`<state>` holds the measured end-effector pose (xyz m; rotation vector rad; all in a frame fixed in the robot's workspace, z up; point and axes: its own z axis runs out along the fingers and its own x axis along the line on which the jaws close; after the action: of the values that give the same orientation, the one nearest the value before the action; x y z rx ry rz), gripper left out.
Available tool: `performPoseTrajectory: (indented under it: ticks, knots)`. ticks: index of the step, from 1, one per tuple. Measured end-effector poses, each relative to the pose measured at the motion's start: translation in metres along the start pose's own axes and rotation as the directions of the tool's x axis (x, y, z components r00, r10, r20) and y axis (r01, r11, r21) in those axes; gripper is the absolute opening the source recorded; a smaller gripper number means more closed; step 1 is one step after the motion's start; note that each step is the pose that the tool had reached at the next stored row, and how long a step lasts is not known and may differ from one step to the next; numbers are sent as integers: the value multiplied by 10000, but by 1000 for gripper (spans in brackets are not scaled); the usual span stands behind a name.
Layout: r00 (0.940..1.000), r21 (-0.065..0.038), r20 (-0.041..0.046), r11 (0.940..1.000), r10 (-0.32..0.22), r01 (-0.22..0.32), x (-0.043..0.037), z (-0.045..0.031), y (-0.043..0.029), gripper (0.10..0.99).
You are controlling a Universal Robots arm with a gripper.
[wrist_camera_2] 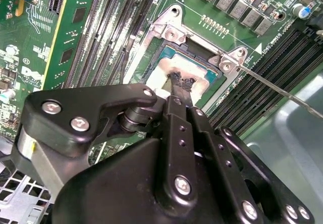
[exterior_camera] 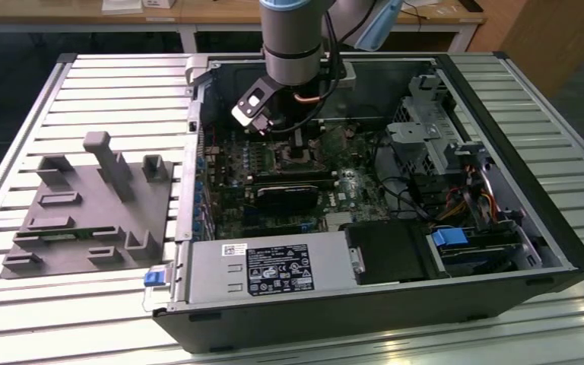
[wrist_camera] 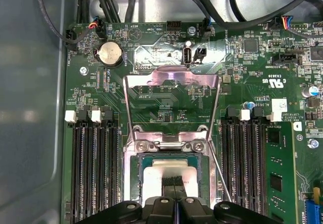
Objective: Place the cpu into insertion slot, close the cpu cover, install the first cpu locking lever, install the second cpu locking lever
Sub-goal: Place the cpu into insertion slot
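I count one cpu [wrist_camera: 171,173], one insertion slot [wrist_camera: 136,182], one cpu cover [wrist_camera: 171,75]; one coin battery [wrist_camera: 110,54] and four white latches [wrist_camera: 96,115] on the green board [wrist_camera: 252,75]; one computer case [exterior_camera: 373,319], one grey fixture [exterior_camera: 79,205] on the table [exterior_camera: 89,319].

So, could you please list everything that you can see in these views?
table: one, pale slatted, beneath everything.
case: one, black, open, on the table.
fixture: one, grey, exterior view's left of the case.
power supply: one, grey, at the case's near edge.
drive cage: one, grey, inside the case, exterior view's right.
board: one, green, inside the case.
slot: one, silvery rim, on the board.
cpu: one, pale grey, lying in the slot.
cover: one, silvery, open beside the slot.
levers: two, thin silvery rods, unlatched beside the slot.
memory slots: several, black, flanking the slot.
arm: one, grey, reaching into the case.
hand: one, black, shut, tips at the cpu.
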<state>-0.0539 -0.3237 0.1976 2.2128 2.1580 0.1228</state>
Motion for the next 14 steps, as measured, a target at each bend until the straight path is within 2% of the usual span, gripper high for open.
performPoseTrajectory:
  ticks: [2,6,14]
  knots:
    - [10000,-17,-21,10000,1,-1,4,-13,4,106]
    - [10000,-18,-3,10000,0,0,3,-86,8,106]
    - [10000,-62,-1,10000,-2,2,6,-277,25,106]
